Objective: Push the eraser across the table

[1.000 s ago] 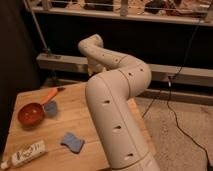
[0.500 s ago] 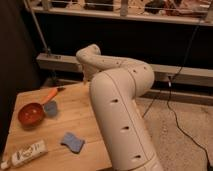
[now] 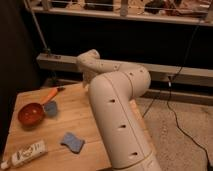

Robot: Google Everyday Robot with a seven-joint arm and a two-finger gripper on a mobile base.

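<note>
Over the tabletop's (image 3: 75, 117) right edge looms the bent white arm (image 3: 117, 115), elbow folded toward the far edge. Its gripper is mostly out of sight, state unknown. No eraser shows; a sponge (image 3: 72, 142) lies near the front.

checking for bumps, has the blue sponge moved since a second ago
No. The blue sponge sits at the same spot beside the white tube; the claw is mostly hidden by the arm.

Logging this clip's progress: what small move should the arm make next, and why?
Probably bring the gripper out over the table: it is partly in view, mostly hidden by the arm, and no eraser shows near the blue sponge, so that must be found first.
</note>
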